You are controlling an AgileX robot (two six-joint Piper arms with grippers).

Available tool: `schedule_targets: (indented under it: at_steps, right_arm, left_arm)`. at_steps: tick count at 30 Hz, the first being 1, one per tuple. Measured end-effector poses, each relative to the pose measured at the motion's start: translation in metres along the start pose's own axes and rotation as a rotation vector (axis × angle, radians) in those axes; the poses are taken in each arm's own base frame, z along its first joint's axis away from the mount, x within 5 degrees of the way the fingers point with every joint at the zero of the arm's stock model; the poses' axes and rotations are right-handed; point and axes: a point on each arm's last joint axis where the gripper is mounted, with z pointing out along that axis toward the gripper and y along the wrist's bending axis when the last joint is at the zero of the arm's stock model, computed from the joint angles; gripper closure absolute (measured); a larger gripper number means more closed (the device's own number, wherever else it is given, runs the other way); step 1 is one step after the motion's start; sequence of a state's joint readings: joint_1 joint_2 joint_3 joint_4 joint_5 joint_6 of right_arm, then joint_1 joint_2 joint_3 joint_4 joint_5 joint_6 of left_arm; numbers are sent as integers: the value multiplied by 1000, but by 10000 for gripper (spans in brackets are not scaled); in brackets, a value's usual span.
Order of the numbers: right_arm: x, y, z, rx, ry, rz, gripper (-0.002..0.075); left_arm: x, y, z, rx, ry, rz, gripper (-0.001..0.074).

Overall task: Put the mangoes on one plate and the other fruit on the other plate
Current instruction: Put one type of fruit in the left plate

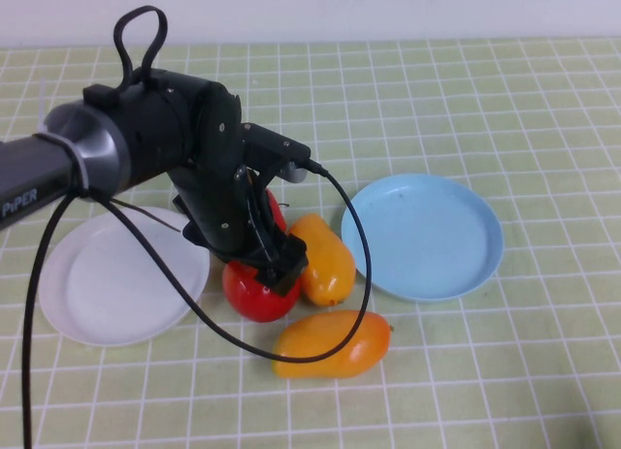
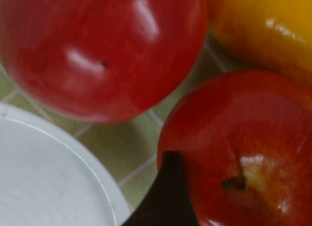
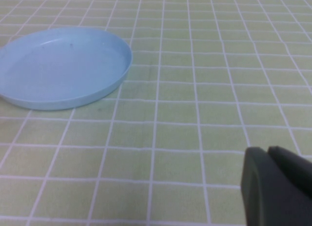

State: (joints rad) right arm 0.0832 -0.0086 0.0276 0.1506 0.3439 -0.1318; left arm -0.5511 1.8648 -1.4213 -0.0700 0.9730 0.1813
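Note:
My left gripper point(image 1: 272, 262) is down over the near red apple point(image 1: 250, 294), which rests on the cloth; in the left wrist view that apple point(image 2: 253, 138) is stem up, close under the camera. The second apple point(image 2: 97, 45) lies right behind it, mostly hidden by the arm in the high view. One mango point(image 1: 325, 260) touches the apples' right side; the other mango point(image 1: 333, 344) lies nearer the front. The light blue plate point(image 1: 427, 236) on the right and the white plate point(image 1: 116, 279) on the left hold nothing. My right gripper point(image 3: 269, 150) is shut, well above bare cloth near the blue plate point(image 3: 63, 72).
A green checked cloth point(image 1: 505, 371) covers the table. The left arm's black cable point(image 1: 354, 236) loops down over the mangoes toward the front. The white plate's rim point(image 2: 105, 187) lies close beside the near apple.

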Motion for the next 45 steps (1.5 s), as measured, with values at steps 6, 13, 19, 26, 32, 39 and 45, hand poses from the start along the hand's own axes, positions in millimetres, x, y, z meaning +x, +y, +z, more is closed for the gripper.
schedule_targets:
  at_steps: [6,13,19,26,32,39,45]
  right_arm:
    - [0,0,0,0,0,0,742]
    - [0,0,0,0,0,0,742]
    - [0,0,0,0,0,0,742]
    - [0,0,0,0,0,0,742]
    - [0,0,0,0,0,0,742]
    - [0,0,0,0,0,0,742]
    - [0,0,0,0,0,0,742]
  left_arm:
    - [0,0,0,0,-1,0,159]
    - [2,-1,-31,-21,-28,16,159]
    - [19,33,-75,-51,10,-82,159]
    - [50,108,-74,-149,51,-286,160]
    - [56,128,-58,-144,77,-342,160]
    - [55,131,-43,-139,103,-341,71]
    - [57,134,-52,-193,94,-354,66]
